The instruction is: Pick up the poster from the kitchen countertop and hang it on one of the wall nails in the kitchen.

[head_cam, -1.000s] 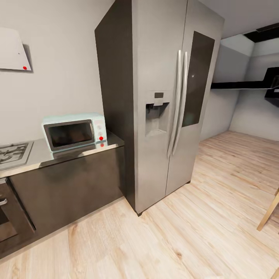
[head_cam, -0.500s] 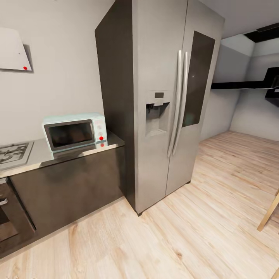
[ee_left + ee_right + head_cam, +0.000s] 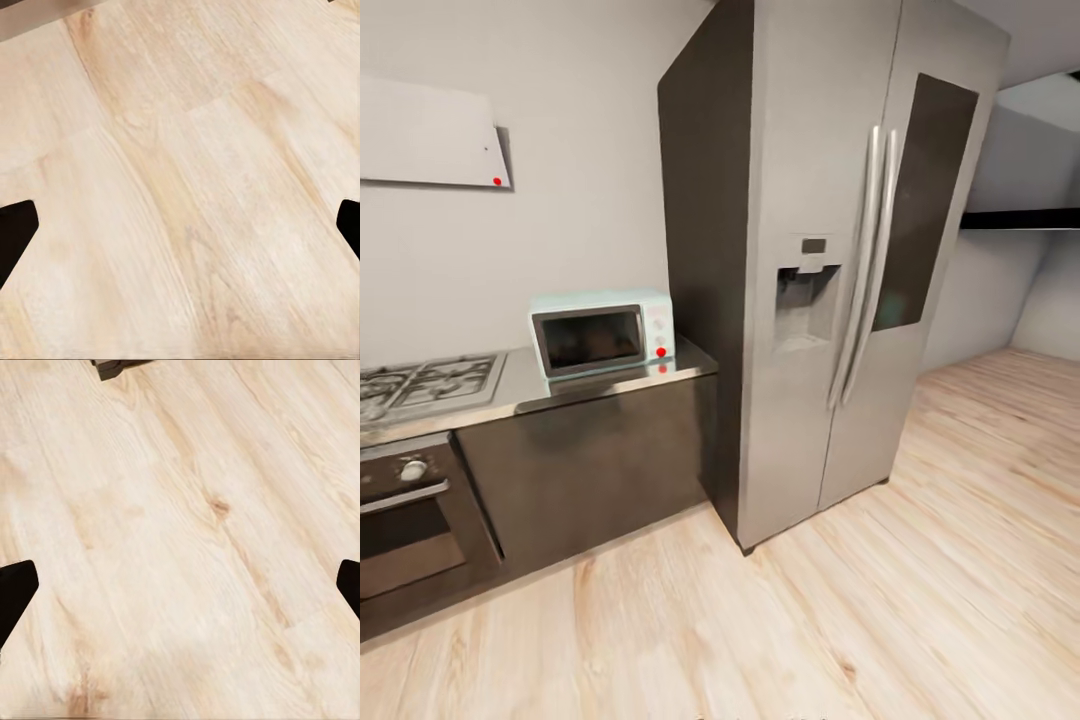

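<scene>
Head view: I faced a kitchen corner. The worktop [image 3: 610,385], a grey metal slab over dark cabinet fronts, carried a pale microwave [image 3: 603,333] beside the tall steel fridge [image 3: 840,270]. A gas hob [image 3: 425,382] sat further along the slab, above an oven [image 3: 410,520]. A white hood [image 3: 425,135] hung on the wall over the hob. I could see no poster on the stretch of worktop in view. Wrist views: the left tool [image 3: 180,229] and right tool [image 3: 180,585] each hung over the wooden floor [image 3: 920,600], fingertips wide apart, holding nothing.
</scene>
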### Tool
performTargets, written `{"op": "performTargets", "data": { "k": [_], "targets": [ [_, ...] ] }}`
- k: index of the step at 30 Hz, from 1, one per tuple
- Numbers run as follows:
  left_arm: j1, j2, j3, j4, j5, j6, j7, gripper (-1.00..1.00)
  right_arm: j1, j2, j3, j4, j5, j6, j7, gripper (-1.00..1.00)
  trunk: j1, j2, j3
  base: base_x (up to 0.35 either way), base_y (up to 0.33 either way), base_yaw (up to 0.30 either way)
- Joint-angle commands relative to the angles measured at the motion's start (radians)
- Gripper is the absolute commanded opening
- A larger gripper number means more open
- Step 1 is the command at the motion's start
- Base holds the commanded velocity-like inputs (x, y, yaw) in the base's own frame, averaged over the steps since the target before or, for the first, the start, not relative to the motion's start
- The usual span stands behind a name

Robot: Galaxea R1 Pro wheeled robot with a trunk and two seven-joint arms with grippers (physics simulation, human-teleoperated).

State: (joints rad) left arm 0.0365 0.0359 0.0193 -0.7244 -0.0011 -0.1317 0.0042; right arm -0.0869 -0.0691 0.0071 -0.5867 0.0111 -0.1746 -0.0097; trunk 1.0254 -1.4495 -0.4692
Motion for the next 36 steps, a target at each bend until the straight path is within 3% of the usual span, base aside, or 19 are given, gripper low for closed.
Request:
{"op": "performTargets", "data": {
  "k": [1, 7, 20, 36],
  "targets": [
    [0.0, 0.0, 0.001, -0.001, 0.0, -0.001, 0.0, 1.0, -0.001, 0.0, 0.001, 0.001, 0.001, -0.003, -0.001, 1.0, 0.0, 0.0, -0.001, -0.194, -0.177, 0.294],
    [0.0, -0.001, 0.001, 0.0, 0.0, 0.001, -0.001, 1.0, -0.001, -0.001, 0.003, 0.063, 0.001, -0.002, 0.001, 1.0, 0.0, 0.0, -0.001, -0.215, -0.197, 0.086],
    [0.0, -0.001, 0.001, 0.0, 0.0, 0.001, 0.0, 1.0, -0.001, 0.003, 0.007, 0.072, 0.001, -0.003, 0.0, 1.0, 0.0, 0.0, -0.001, -0.048, -0.044, 0.024],
    [0.0, -0.001, 0.0, 0.031, 0.0, 0.0, 0.002, 1.0, -0.001, 0.005, 0.007, 0.071, 0.001, -0.005, -0.003, 1.0, 0.0, 0.0, -0.001, -0.001, -0.001, 0.266]
  ]
}}
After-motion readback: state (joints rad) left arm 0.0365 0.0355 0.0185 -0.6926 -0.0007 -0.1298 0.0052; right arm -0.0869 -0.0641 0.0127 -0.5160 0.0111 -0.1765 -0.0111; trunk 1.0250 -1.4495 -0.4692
